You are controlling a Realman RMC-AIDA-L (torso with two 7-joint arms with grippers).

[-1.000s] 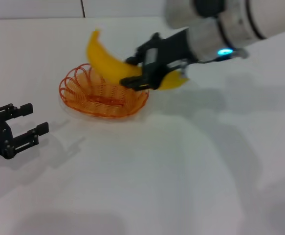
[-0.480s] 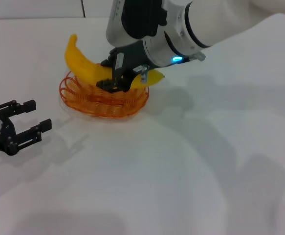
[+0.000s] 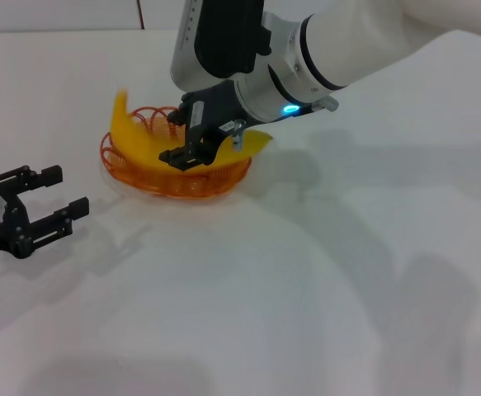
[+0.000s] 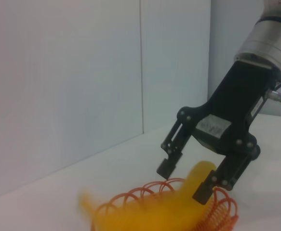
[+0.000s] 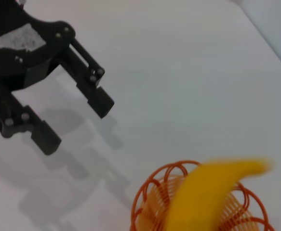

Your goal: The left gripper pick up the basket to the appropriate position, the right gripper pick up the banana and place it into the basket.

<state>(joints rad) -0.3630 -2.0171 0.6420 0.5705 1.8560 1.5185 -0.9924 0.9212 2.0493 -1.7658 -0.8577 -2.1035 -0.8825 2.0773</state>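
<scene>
Right arm: reaches in from the right, white and silver forearm angled down toward the middle, blue light lit near the wrist.
Right gripper (image 3: 189, 135): black, pointed downward, two fingers (image 4: 168, 166) spread apart, nothing clamped between them, white label on its body.
Left arm: low at the left edge, barely in view.
Left gripper (image 3: 56, 195): black, lying near the surface, pointed toward the right, both fingers (image 5: 96, 97) parted wide with a bare gap between them, white label on its body, well apart from the right gripper.
</scene>
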